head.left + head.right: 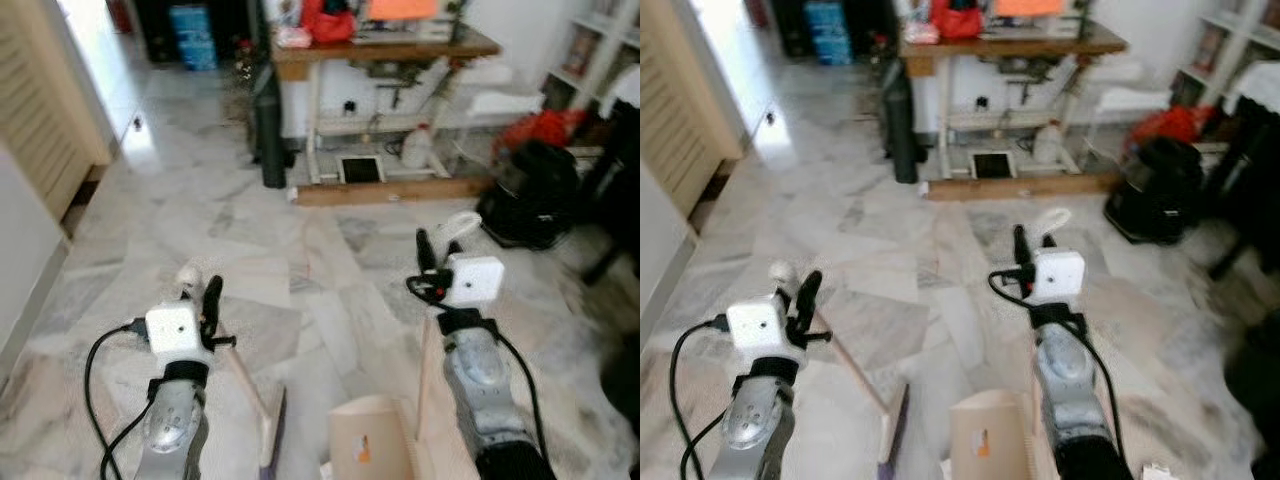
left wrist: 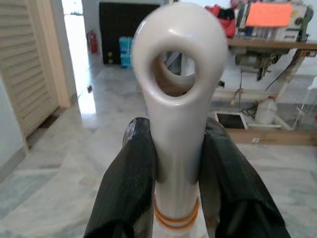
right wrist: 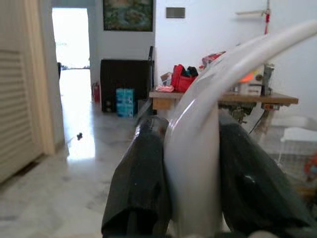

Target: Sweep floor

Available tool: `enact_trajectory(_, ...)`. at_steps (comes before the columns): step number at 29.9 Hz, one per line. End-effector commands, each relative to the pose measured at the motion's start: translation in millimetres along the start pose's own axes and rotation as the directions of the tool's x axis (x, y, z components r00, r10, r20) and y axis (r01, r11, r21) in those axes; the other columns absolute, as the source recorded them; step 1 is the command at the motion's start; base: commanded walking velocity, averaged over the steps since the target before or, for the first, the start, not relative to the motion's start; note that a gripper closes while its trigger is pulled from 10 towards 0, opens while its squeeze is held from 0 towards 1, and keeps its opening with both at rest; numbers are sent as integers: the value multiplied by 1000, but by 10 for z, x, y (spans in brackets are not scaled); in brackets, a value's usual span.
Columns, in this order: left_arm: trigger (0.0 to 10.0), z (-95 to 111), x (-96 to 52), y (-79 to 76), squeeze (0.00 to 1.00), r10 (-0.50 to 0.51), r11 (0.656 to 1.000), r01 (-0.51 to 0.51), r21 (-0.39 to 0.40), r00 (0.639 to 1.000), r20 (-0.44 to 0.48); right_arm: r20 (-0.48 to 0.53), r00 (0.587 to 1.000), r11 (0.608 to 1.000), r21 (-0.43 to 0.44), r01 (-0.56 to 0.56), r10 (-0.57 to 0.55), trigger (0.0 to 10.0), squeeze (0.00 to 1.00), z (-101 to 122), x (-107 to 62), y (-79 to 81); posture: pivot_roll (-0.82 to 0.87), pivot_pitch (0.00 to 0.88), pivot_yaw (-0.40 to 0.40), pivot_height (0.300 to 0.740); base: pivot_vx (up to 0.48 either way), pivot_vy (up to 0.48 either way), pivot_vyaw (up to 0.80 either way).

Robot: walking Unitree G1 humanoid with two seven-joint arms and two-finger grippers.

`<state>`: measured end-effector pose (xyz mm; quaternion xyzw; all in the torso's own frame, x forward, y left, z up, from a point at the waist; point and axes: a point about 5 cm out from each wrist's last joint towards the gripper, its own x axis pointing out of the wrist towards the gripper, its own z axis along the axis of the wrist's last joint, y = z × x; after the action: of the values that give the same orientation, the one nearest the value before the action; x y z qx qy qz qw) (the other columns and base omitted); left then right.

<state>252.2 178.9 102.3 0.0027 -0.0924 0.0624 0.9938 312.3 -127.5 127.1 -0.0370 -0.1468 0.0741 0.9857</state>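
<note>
The broom [image 1: 262, 420] head and dustpan [image 1: 375, 440] are cut off at the frame's bottom, above the marble floor [image 1: 300, 240]. The left claw [image 2: 171, 163] clamps the broom handle; the right claw [image 3: 190, 168] clamps the dustpan handle.

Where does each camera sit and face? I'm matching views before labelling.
Left eye, right eye: head, looking down at the marble floor; both arms show, left gripper on broom handle, right gripper on dustpan handle.
Left wrist: along its fingers clamping the handle's ring.
Right wrist: along its fingers.
All share the wooden table.
</note>
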Motion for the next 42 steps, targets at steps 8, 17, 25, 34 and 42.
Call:
enact_trajectory(8,10000,81,43,9,0,10,1000,-11,23,999,34,29,999,999,-12,47,-47,10000,0,55,15,-123,12,0,11,740,0,0,0)
enact_trajectory(17,10000,91,52,14,0,18,999,-19,33,999,40,26,998,998,-12,54,-54,10000,0,55,10,-148,7,0,8,740,0,0,0)
enact_trajectory(25,10000,94,56,3,0,16,999,-17,31,999,43,22,998,998,-22,60,-60,10000,0,52,14,-184,4,0,8,740,0,-293,0)
enact_trajectory(34,10000,98,59,9,0,17,1000,-18,23,999,41,14,998,997,-30,67,-67,10000,0,40,3,-220,4,0,8,740,0,-95,0)
enact_trajectory(42,10000,97,62,6,0,15,1000,-16,20,999,40,10,997,996,-42,79,-79,10000,0,34,-6,-273,1,0,8,740,0,0,0)
